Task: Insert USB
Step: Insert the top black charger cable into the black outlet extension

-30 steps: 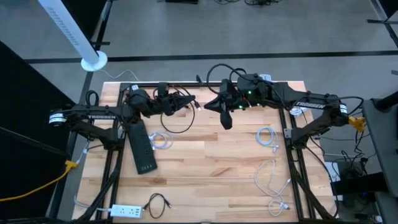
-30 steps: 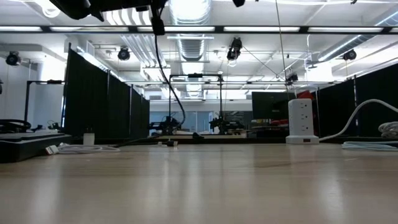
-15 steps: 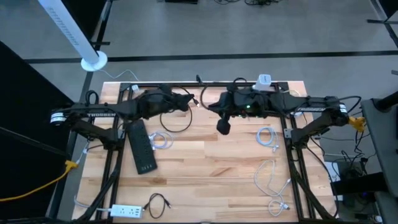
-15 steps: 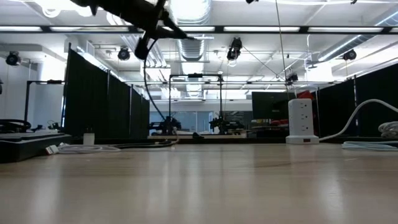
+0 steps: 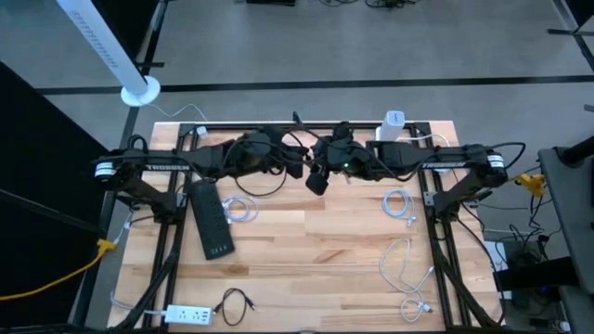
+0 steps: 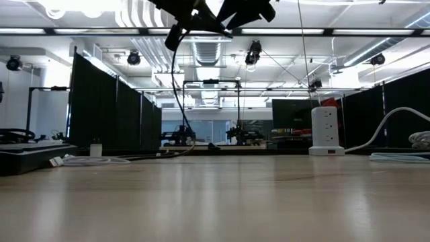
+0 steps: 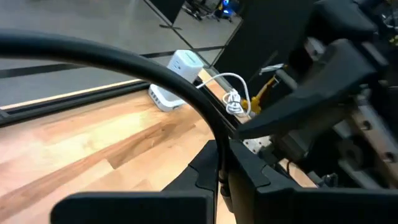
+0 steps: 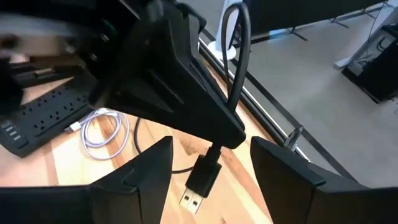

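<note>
Pale butcher-block wood made up the table (image 5: 306, 250), and above its far edge both arms met in the air. The left gripper (image 8: 205, 127) was pinched tight on a black USB cable (image 8: 239, 59) just behind the plug, so the USB plug (image 8: 200, 180) hung free below it with its metal end bare. The right gripper (image 8: 211, 177) stood spread, one finger on either side of that hanging plug and touching neither side of it. A white charging tower (image 5: 393, 122) stood at the far edge near the right arm, and a black power strip (image 5: 210, 219) lay well off on the left arm's side.

This looked like a handover. It would have gone best with the right fingers closing squarely on the plug's black housing, leaving the metal tongue clear, and the left letting go only once that grip was firm. A skewed grip would likely have spoiled the later insertion.
</note>
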Controlling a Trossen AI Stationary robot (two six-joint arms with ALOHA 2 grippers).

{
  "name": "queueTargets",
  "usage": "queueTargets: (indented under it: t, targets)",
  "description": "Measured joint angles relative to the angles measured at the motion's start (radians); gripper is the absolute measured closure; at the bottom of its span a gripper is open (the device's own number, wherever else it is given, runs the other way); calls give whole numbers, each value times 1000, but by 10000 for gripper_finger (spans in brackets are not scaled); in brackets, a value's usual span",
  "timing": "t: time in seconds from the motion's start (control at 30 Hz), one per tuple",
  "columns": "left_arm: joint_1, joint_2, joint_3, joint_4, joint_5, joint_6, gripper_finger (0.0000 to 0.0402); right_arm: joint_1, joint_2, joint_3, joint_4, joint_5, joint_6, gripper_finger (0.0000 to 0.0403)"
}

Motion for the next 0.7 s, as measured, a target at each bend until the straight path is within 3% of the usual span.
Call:
queueTargets:
  t: [0.23,0.53,0.7]
  targets:
    - [0,-24,-12,-9,-18,10,401,0,11,0,4,0,36,215]
    - [-22,-74,-13,24,7,160,401,0,21,0,0,-7,19,245]
    - [-22,-77,-16,24,33,171,401,0,21,0,39,-16,-17,290]
